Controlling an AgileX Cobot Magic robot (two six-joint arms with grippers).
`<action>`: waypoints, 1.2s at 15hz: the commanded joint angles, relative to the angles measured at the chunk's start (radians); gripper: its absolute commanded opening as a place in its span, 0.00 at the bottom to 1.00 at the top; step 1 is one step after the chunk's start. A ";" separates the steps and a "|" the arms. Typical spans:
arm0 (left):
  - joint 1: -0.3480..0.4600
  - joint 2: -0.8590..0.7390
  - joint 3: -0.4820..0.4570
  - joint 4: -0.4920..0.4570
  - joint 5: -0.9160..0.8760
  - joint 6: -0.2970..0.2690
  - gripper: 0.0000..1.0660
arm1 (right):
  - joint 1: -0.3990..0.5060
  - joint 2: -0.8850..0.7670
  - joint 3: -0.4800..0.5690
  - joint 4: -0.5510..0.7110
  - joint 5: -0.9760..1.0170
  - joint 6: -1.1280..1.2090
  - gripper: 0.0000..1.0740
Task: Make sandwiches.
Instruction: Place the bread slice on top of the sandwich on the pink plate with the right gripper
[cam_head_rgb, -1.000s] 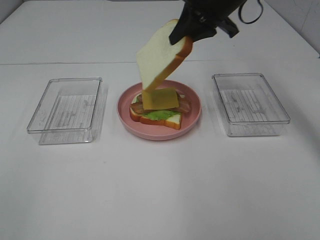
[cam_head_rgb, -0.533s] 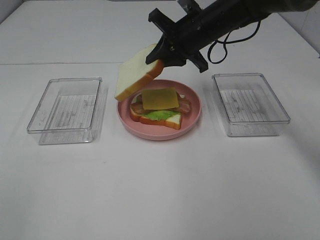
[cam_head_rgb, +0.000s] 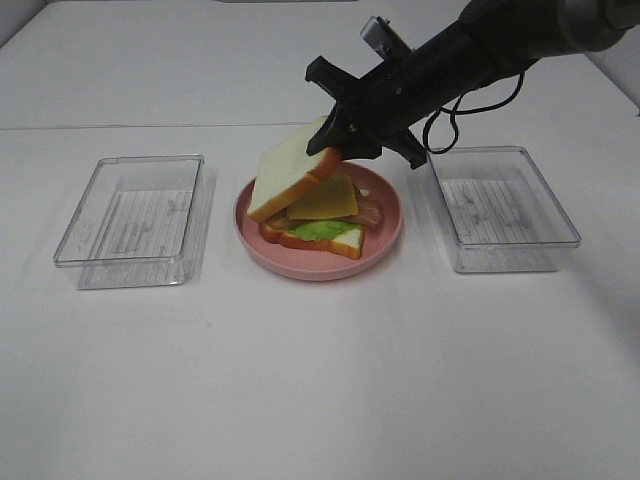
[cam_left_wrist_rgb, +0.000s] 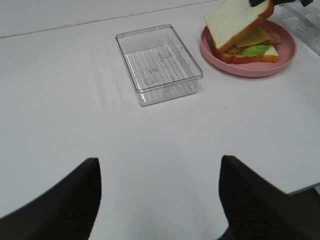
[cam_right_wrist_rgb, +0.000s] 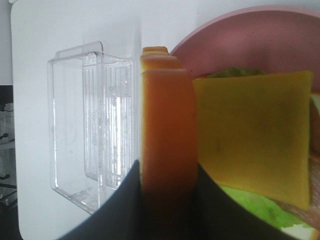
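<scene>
Robot lab test bench, not real kitchen. Bare white table (cam_head_rgb: 320, 380), seam at 12 o'clock. Staged symmetric layout: pink plate (cam_head_rgb: 380, 243) centre, clear plastic trays at 9 o'clock (cam_head_rgb: 130, 205) and 3 o'clock (cam_head_rgb: 500, 205). Food is toy sandwich (cam_head_rgb: 310, 235).

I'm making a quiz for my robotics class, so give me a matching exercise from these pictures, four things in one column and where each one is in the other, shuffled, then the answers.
Things:
1. top bread slice
2. cheese slice
3. left gripper
4. plate

Places or states:
A. between the two clear trays, on the table
B. open over bare table, holding nothing
C. tilted, gripped at its crust by the right gripper
D. lying on the stack, under the tilted bread

Pairs: 1-C, 2-D, 3-B, 4-A
</scene>
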 joint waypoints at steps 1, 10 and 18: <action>-0.001 -0.023 0.002 -0.006 -0.009 0.000 0.61 | -0.001 -0.002 0.001 -0.188 -0.005 0.147 0.00; -0.001 -0.023 0.002 -0.006 -0.009 0.000 0.61 | -0.001 -0.003 0.001 -0.273 0.056 0.194 0.68; -0.001 -0.023 0.002 -0.006 -0.009 0.000 0.61 | 0.000 -0.124 0.000 -0.483 0.242 0.198 0.74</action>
